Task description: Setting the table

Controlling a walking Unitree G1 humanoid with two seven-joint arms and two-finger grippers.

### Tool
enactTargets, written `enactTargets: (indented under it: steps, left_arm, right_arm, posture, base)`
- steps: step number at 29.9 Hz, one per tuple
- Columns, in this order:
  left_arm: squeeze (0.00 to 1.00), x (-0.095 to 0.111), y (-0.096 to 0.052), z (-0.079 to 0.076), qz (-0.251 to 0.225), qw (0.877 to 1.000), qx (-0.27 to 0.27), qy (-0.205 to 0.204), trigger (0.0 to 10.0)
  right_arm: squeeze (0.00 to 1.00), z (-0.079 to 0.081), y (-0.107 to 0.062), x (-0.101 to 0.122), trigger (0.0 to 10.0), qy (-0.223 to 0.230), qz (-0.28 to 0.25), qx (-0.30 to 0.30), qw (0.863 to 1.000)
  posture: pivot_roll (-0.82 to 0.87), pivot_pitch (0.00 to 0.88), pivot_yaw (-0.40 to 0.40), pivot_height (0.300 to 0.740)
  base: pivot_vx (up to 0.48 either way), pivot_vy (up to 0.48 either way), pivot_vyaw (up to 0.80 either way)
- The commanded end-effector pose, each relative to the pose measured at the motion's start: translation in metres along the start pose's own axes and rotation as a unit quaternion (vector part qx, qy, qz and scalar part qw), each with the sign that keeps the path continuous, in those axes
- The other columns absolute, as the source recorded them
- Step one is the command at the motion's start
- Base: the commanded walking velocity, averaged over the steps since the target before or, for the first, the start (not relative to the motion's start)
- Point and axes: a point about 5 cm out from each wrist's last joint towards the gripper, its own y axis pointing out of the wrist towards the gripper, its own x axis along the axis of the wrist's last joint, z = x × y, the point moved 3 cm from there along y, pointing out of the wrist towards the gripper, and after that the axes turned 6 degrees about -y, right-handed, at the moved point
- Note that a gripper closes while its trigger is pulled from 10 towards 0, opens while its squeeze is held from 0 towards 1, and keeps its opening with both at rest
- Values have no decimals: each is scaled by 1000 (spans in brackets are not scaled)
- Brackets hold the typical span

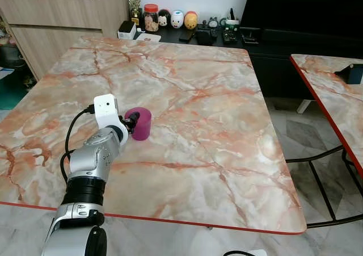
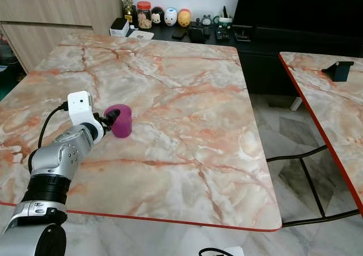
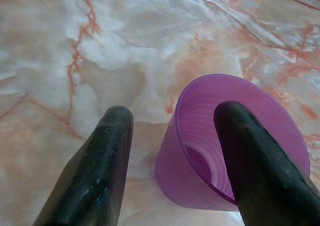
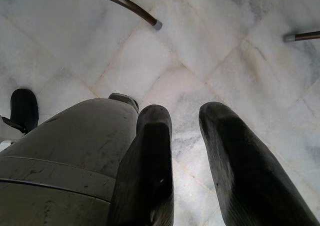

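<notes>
Left gripper (image 3: 172, 131) spread, one finger inside the purple cup (image 1: 140, 123), one outside, not clamped | cup upright on the marble desk (image 1: 198, 97), near the middle of its width | right gripper (image 4: 184, 121) parted over tiled floor (image 4: 240, 50) | jars, figurines on far sideboard (image 1: 187, 36)

In the eye views, the cup (image 1: 140, 123) stood on my worktop (image 1: 215, 154) left of frame centre. My left end effector (image 1: 133, 123) was at the cup's left, one finger inside it and one outside. A row of jars and figurines (image 1: 170, 19) sat on a low cabinet behind the worktop, top centre. A second table (image 1: 334, 97) lay at the right edge.
</notes>
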Motion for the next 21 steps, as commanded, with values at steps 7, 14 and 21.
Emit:
enactTargets:
  steps: [7, 14, 21]
  left_arm:
    - [0, -4, 2, -1, 10, 1000, 1, 12, 8824]
    - [0, -3, 1, 1, 8, 1000, 2, 13, 0]
    - [0, -2, 1, 0, 6, 1000, 2, 14, 0]
  right_arm:
    - [0, -2, 0, -2, 10000, 1, 6, -2, 1000]
    - [0, -2, 0, -2, 10000, 0, 6, -2, 1000]
    - [0, -2, 0, -2, 10000, -1, 6, -1, 1000]
  posture:
    - [77, 0, -72, 740]
    - [78, 0, -74, 740]
    - [79, 0, -76, 740]
  base:
    - [0, 0, 0]
    - [0, 0, 0]
    - [0, 0, 0]
